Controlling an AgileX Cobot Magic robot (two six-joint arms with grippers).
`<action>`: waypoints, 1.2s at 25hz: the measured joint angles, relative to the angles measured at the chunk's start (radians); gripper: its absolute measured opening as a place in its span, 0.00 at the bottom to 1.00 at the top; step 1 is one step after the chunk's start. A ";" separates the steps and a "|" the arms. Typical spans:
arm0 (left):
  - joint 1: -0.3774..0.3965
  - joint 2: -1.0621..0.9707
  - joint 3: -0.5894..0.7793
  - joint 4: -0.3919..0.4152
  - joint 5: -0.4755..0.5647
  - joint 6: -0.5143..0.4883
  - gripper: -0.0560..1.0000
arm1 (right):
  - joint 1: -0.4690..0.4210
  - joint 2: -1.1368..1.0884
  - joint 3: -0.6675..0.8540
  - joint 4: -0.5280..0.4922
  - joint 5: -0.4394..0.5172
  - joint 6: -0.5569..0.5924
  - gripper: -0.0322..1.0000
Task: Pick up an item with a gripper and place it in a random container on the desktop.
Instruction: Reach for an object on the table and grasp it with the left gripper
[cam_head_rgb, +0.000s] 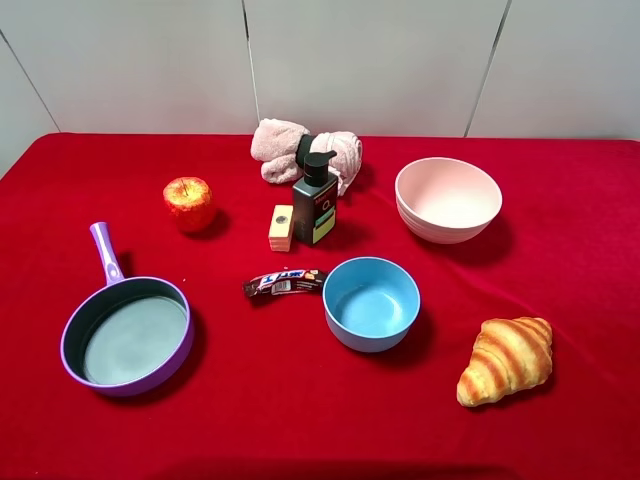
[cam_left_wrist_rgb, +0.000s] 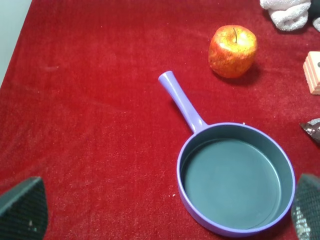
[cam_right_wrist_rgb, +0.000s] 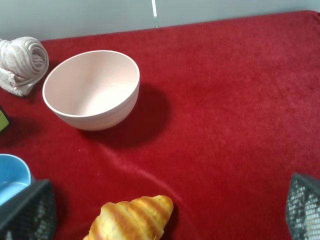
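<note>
Overhead: bar (cam_head_rgb: 285, 284) lies just left of blue bowl (cam_head_rgb: 371, 303). Wrist views only: left claw (cam_left_wrist_rgb: 165, 210) and right claw (cam_right_wrist_rgb: 166, 210) gape, empty.

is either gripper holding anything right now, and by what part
Nothing is held. The left gripper and right gripper both stand open and empty; the candy bar lies on the red cloth beside the blue bowl.

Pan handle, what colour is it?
The round pan's handle is light purple, clearest in left wrist view.

Candy bar (cam_left_wrist_rgb: 313, 131) cut by left-wrist frame edge; blue bowl (cam_right_wrist_rgb: 15, 172) likewise, right wrist.
</note>
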 joint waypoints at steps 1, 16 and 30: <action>0.000 0.029 -0.009 -0.002 0.000 0.004 0.97 | 0.000 0.000 0.000 0.000 0.000 0.000 0.70; 0.000 0.536 -0.155 -0.190 -0.006 0.187 0.97 | 0.000 0.000 0.000 0.000 0.000 0.000 0.70; -0.115 0.970 -0.307 -0.271 -0.063 0.297 0.97 | 0.000 0.000 0.000 0.000 0.000 0.000 0.70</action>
